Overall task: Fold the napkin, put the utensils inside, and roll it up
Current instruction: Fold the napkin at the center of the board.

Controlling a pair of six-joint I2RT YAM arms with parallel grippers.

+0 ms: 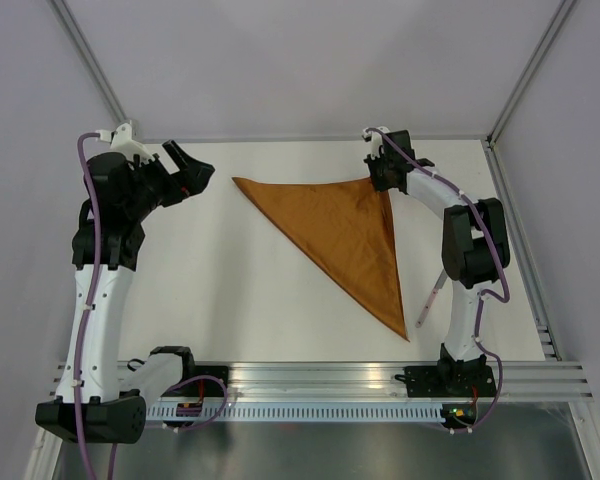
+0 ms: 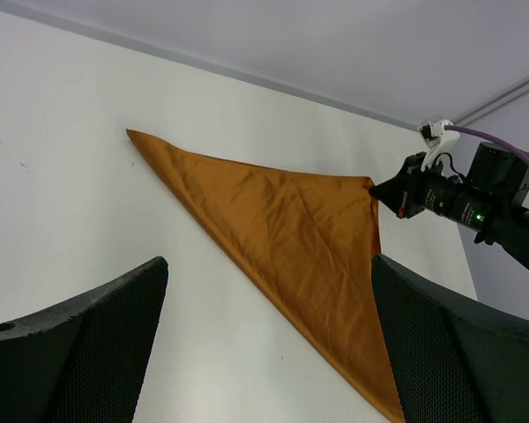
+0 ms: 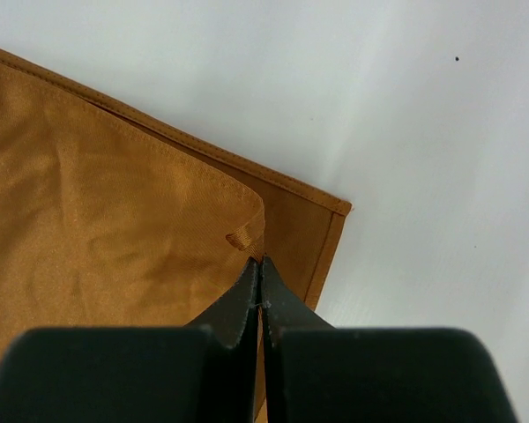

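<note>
The rust-brown napkin [image 1: 340, 235] lies folded into a triangle on the white table, with points at far left, far right and near right. My right gripper [image 1: 380, 178] is shut on the napkin's upper layer at the far right corner [image 3: 247, 231], just above the lower corner. The napkin also shows in the left wrist view [image 2: 291, 229]. My left gripper [image 1: 195, 172] is open and empty, raised off the table left of the napkin's far left point. The knife [image 1: 429, 300], with a pale pinkish handle, lies on the table right of the napkin, partly hidden by my right arm.
The table's back edge [image 1: 310, 140] meets the wall just beyond the napkin. A metal rail [image 1: 320, 375] runs along the near edge by the arm bases. The right arm [image 1: 470, 240] stands over the table's right side.
</note>
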